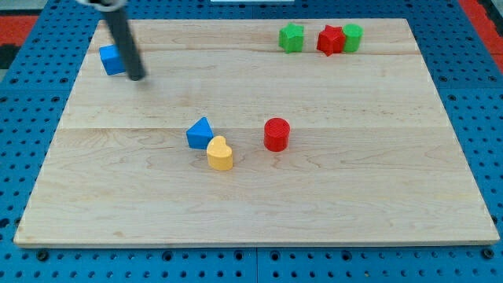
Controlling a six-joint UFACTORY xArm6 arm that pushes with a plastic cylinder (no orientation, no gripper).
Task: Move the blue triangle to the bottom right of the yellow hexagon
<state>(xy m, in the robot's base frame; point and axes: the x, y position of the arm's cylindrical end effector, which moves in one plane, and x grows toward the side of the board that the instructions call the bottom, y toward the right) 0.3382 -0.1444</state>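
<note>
Your rod sits at the board's upper left, far from the blue triangle.

In the camera view, my tip [137, 78] rests just right of a blue block [111, 60]; it is a bare rod, so no fingers show. The blue triangle [200, 133] lies mid-board, touching the upper left of a yellow block [221, 153]. A red cylinder [277, 134] stands to their right. Along the top: a green star-like block [291, 37], a red star-like block [330, 40], a green block [352, 37] on the wooden board [354, 196].

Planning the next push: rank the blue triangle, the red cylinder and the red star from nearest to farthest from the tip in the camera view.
From my tip:
1. Blue triangle, centre, touching the yellow block.
2. Red cylinder, right of centre.
3. Red star, view's top right.
</note>
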